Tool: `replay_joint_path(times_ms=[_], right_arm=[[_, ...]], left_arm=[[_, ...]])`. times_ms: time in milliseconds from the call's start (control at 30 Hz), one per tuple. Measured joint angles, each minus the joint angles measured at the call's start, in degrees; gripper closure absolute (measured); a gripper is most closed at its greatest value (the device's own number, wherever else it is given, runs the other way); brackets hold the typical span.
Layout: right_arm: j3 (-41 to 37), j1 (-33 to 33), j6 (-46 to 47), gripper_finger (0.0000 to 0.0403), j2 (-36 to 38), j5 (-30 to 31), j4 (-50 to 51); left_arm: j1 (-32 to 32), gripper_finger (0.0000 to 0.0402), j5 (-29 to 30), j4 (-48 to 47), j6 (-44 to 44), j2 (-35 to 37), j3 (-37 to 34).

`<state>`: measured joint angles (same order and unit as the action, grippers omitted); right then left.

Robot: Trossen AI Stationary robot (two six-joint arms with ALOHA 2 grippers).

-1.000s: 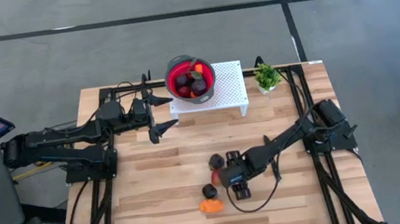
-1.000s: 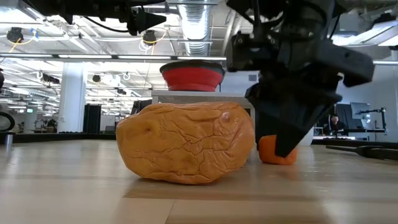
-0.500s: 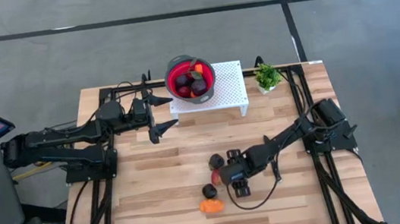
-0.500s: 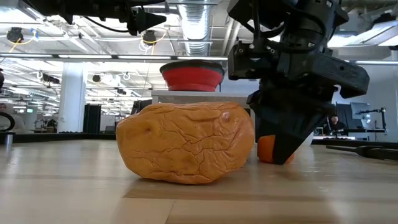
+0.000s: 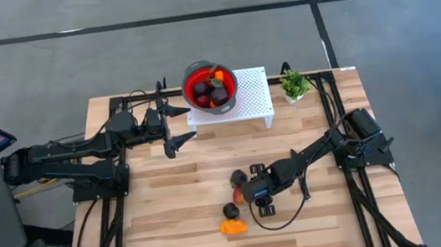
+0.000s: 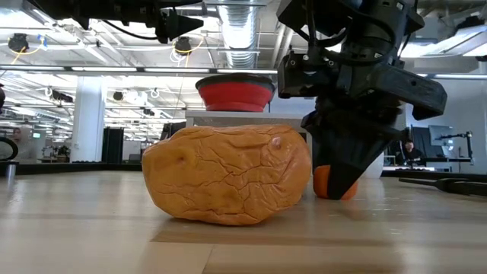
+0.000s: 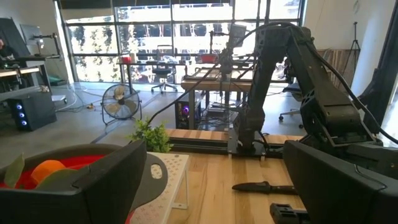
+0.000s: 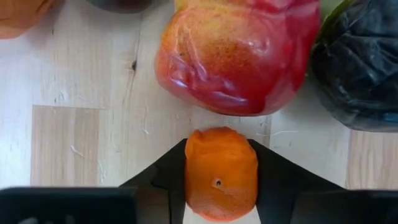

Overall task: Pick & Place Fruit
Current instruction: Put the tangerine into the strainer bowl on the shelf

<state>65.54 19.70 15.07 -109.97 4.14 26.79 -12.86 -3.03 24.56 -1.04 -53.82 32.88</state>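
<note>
most fruit in the bowl, a few left on the table

the red bowl [image 5: 210, 88] on the white rack [image 5: 252, 94] holds several fruits. the right gripper [image 8: 221, 180] is down at the table with its jaws clamped on a small orange [image 8: 221, 174]. a red-yellow fruit [image 8: 239, 53], two dark plums [image 5: 239, 177] and a large orange piece [image 6: 228, 173] remain. the left gripper [image 5: 172, 129] waits near the rack, jaws apart.

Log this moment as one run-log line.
right pincer: closing on small orange | left pincer: open, waiting beside red bowl
</note>
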Motion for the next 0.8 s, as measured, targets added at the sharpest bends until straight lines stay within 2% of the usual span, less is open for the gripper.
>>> replay_joint_path(times_ms=[200,567,800], right_arm=[[-0.01,0.0,0.01,0.0243,0.0,-0.24,-0.02],[-0.08,-0.41,1.09,0.0271,0.84,-1.8,0.87],[2.23,-0.31,0.54,0.0263,4.8,-1.95,4.16]], left_arm=[[0.0,0.0027,0.0,0.0,0.0,0.0,0.0],[0.0,0.0027,0.0,0.0,0.0,0.0,0.0],[0.0,0.0027,0.0,0.02,0.0,0.0,0.0]])
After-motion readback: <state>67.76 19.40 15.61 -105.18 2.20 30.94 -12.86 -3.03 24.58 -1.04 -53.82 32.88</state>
